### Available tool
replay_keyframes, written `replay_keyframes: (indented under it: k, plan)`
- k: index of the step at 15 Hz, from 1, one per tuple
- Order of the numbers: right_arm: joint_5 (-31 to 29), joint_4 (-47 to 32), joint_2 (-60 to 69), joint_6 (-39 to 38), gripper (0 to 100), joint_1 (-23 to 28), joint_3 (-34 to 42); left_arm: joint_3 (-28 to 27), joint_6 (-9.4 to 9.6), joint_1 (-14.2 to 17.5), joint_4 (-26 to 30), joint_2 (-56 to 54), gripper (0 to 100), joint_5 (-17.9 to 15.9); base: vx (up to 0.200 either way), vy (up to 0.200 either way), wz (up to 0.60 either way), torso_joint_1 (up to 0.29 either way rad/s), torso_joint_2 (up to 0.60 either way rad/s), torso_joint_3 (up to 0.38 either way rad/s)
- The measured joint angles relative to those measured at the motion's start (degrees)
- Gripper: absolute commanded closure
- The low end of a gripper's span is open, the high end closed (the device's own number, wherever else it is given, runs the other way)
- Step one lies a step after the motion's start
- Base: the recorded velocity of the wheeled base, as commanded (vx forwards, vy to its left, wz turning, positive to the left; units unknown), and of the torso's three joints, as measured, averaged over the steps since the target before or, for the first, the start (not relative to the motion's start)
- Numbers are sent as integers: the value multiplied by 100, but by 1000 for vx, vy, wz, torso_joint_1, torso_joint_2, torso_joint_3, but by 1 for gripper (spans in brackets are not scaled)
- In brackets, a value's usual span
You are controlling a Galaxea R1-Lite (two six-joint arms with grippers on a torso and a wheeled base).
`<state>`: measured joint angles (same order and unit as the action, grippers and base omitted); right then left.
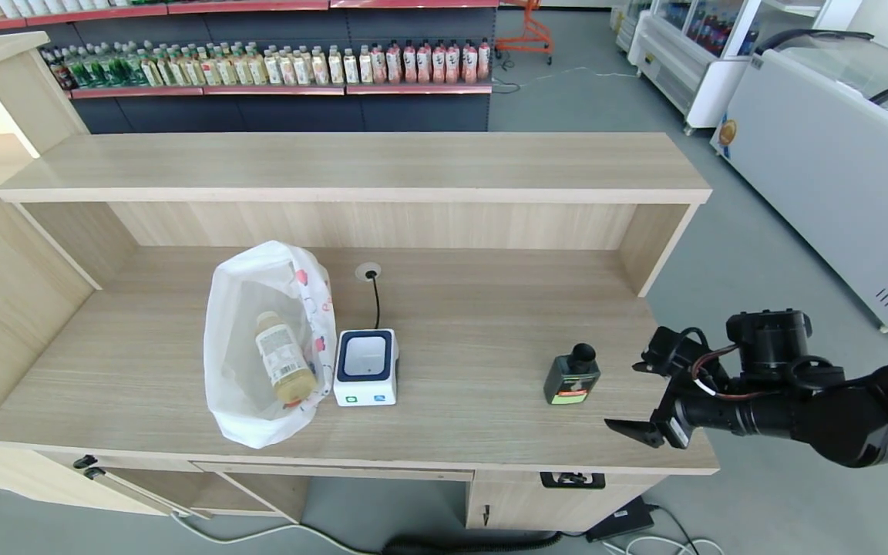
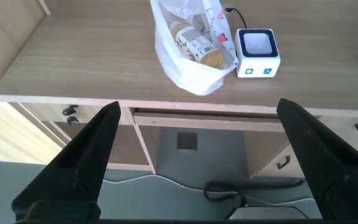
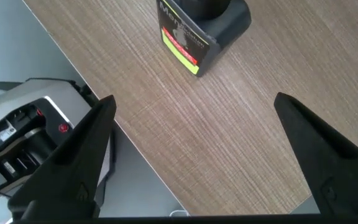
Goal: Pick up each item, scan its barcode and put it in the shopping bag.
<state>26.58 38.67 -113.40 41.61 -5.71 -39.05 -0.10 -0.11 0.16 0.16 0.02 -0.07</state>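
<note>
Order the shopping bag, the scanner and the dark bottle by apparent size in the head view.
1. shopping bag, clearly the largest.
2. scanner.
3. dark bottle, only a little smaller than the scanner.

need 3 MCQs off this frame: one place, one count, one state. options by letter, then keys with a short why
1. Where does the scanner stand relative to the bag?
A) inside it
B) right beside it, on the counter
C) on the top ledge behind it

2. How many bottles lie in the bag?
A) none
B) three
C) one

3. The right gripper is near the dark bottle. Its jaws are:
A) open, empty
B) shut on that bottle
C) shut on the bag

Key:
1 B: the scanner sits on the counter against the bag's side, toward the robot's right.
2 C: a single pale bottle lies inside.
3 A: the jaws stand wide apart, and the dark bottle stands free on the counter.
</note>
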Motion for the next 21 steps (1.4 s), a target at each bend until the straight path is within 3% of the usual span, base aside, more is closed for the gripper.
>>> replay_keyframes:
  k: [8, 9, 14, 21]
  plan:
    - [40, -29, -667, -39, 0, -156, -784, 0, 0, 0, 2, 0, 0, -2, 0, 0, 0, 0, 0, 0]
    - [63, -30, -724, -116, 100, -210, -852, 0, 0, 0, 0, 0, 0, -2, 0, 0, 0, 0, 0, 0]
    - [73, 4, -1063, -222, 100, -482, -1280, 0, 0, 0, 2, 0, 0, -2, 0, 0, 0, 0, 0, 0]
    - [260, 315, -1025, -357, 100, -344, -1007, 0, 0, 0, 2, 0, 0, -2, 0, 0, 0, 0, 0, 0]
